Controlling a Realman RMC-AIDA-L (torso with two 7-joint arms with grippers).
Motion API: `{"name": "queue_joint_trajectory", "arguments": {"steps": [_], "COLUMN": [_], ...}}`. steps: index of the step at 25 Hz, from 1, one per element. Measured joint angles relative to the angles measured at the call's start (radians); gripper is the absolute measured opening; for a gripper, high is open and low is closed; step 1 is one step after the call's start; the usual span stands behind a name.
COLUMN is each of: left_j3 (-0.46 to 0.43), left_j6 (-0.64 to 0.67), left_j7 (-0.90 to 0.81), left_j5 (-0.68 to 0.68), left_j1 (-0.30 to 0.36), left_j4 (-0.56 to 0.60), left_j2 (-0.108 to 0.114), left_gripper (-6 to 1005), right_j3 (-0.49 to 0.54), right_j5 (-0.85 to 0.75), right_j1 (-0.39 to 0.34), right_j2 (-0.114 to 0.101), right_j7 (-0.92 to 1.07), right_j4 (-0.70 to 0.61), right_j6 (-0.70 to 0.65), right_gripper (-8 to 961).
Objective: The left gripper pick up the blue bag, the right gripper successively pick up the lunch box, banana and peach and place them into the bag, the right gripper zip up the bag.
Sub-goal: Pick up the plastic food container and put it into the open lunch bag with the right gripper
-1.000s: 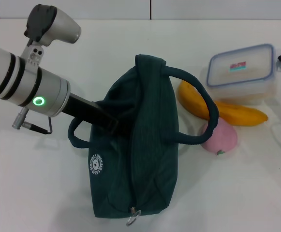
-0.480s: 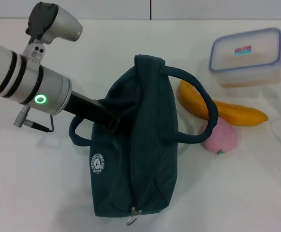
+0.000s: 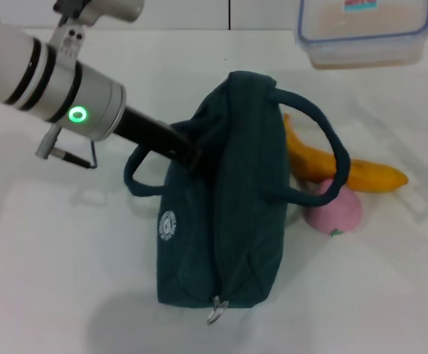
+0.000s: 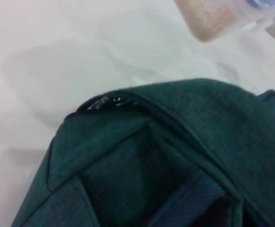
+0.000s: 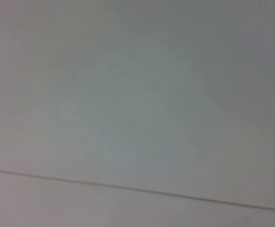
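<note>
A: Which step is in hand?

B: The first item, I judge. The left pincer [image 3: 188, 151] is clenched on the blue bag [image 3: 225, 199] by its side, propping it on the desk [image 3: 44, 265]. The lunch box [image 3: 362, 29] hangs above and behind the bag, carried by the right pincer, which is barely visible; its grip I cannot tell.

A: Next?

B: Bring the box over the bag's mouth and lower it. The banana [image 3: 346, 171] and peach [image 3: 335, 210] lie beside the bag; inside, the bag looks empty.
</note>
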Motion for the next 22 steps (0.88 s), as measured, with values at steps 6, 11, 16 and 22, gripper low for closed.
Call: {"name": "queue_joint_trajectory", "arguments": {"steps": [6,11,16,22], "left_j3": [-0.002,-0.003,-0.004,-0.023], "left_j6": [0.037,0.057,0.061,0.060], "left_j7": [-0.055,-0.084,-0.111,-0.130], "left_j5": [0.000,0.001,0.005,0.008], "left_j1": [-0.026,-0.046,-0.073,-0.092], "left_j4": [0.077,0.108,0.114,0.115], "left_j2": [0.001,0.002,0.007,0.018], "left_gripper": [95,96,96,96], "right_j3": [0.005,0.003,-0.020,-0.083], "right_j5": [0.000,0.001,-0.009,-0.010], "right_j1": [0.036,0.066,0.085,0.083], "right_j2": [0.001,0.001,0.003,0.004], "right_j7": [0.000,0.000,0.000,-0.001], "right_j4": [0.000,0.000,0.014,0.040], "right_j6": [-0.061,-0.111,-0.135,-0.143], "right_gripper": [138,144,150,157]}}
